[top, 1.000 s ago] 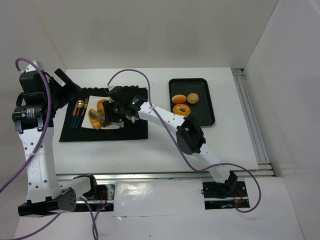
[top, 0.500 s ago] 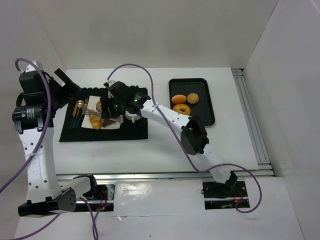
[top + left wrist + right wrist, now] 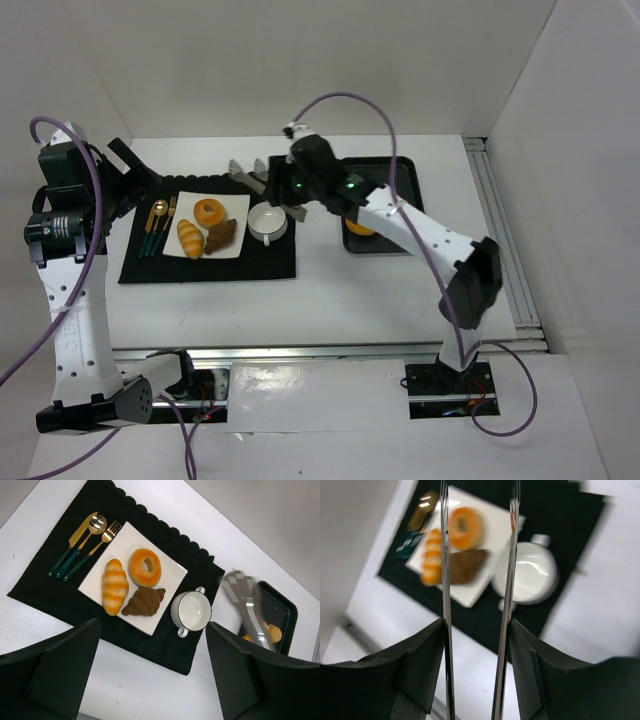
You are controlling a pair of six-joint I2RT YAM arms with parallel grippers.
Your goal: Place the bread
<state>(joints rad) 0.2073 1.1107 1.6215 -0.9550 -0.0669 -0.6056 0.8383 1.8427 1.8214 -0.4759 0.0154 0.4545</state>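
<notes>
On the white square plate (image 3: pixel 170 575) lie a ring-shaped bread (image 3: pixel 145 567), a striped roll (image 3: pixel 115 586) and a brown croissant (image 3: pixel 144 601). My right gripper (image 3: pixel 283 185) is shut on metal tongs (image 3: pixel 247 172). It hovers behind the white cup (image 3: pixel 267 222), between plate and tray. In the right wrist view the tongs' blades (image 3: pixel 445 580) stand apart with nothing between them, the ring bread (image 3: pixel 465 527) far below. My left gripper (image 3: pixel 152 645) is open and empty, high above the mat.
A black placemat (image 3: pixel 270 262) carries the plate, the cup and gold cutlery (image 3: pixel 85 542) at its left. A black tray (image 3: pixel 415 200) at the back right holds more orange bread (image 3: pixel 358 228), partly hidden by the right arm.
The striped roll left the tongs and now lies on the plate. The right arm lifted the tongs off the plate and swung back and to the right, toward the tray. The left arm stayed still.
</notes>
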